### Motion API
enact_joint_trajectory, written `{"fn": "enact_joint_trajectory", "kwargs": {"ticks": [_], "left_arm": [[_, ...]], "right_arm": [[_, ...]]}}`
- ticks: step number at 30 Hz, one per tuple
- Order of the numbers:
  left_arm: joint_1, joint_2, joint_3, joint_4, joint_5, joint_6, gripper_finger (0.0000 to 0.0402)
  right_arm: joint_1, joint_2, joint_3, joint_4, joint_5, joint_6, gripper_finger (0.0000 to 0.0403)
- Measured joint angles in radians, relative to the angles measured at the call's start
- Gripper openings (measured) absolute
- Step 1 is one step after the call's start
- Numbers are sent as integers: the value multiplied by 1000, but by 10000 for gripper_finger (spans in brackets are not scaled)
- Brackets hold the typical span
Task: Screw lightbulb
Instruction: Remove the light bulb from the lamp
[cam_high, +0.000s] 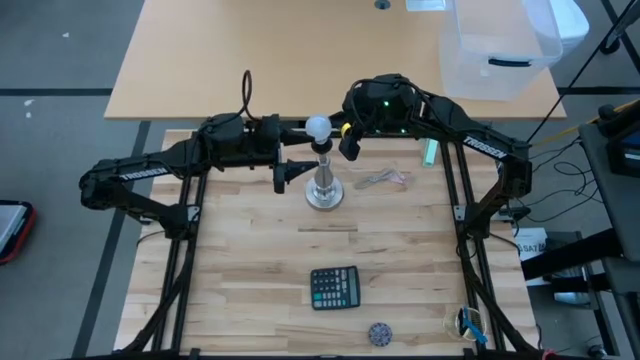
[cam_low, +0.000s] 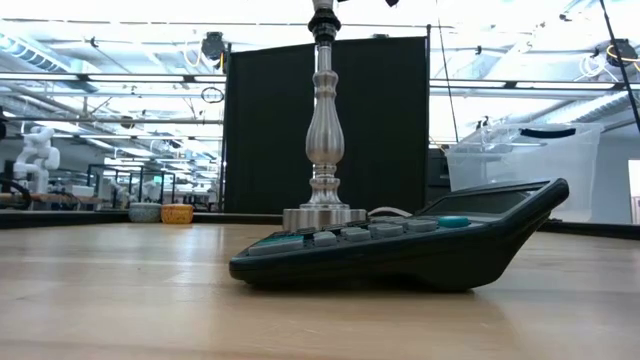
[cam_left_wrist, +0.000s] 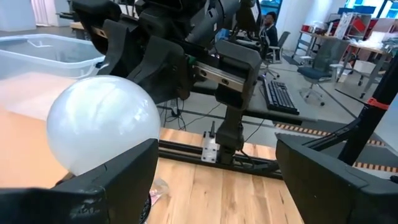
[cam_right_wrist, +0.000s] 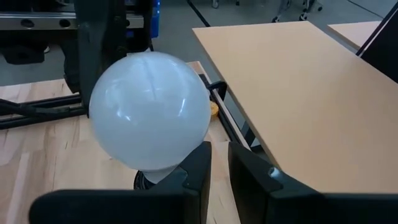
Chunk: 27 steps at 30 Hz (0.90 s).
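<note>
The frosted white lightbulb (cam_high: 318, 127) sits on top of the silver stand (cam_high: 323, 186) at the table's far middle. In the right wrist view the lightbulb (cam_right_wrist: 149, 109) rests in the dark socket (cam_right_wrist: 144, 181). My right gripper (cam_high: 347, 146) is shut with nothing between its fingers, and its tips are close by the bulb's right side. My left gripper (cam_high: 283, 170) stands open and level just left of the stand. In the left wrist view the lightbulb (cam_left_wrist: 102, 124) shows beyond one finger (cam_left_wrist: 118, 180), outside the gap. My right gripper comes at the bulb's lower side (cam_right_wrist: 180, 152) from the table's right, slanting down, with its fingertips (cam_right_wrist: 198, 163) right at the glass. I cannot tell whether they touch it.
A dark calculator (cam_high: 335, 288) lies near the table's front, with a small ball (cam_high: 379, 333) beyond it at the front edge. Clear plastic wrap (cam_high: 386, 180) lies right of the stand. A clear bin (cam_high: 500, 45) stands on the far tan table.
</note>
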Motion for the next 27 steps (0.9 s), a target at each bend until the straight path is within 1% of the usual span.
{"fn": "enact_joint_trajectory", "kwargs": {"ticks": [7,11,16,21,24,27], "left_arm": [[-3,27,0,37,-3,-17,332],[-10,36,0,44,-11,-14,332],[-9,27,0,46,-27,8,332],[-9,13,0,50,-26,9,332],[-9,-8,-1,48,-27,13,332],[-9,-39,-1,47,-59,44,332]], "right_arm": [[-2,0,0,-2,5,-4,51],[0,0,0,-2,53,1,51],[-4,-6,0,0,61,6,61],[-6,-15,1,-23,69,19,97],[-12,-35,1,-37,69,19,130],[-17,-63,1,-88,68,19,168]]}}
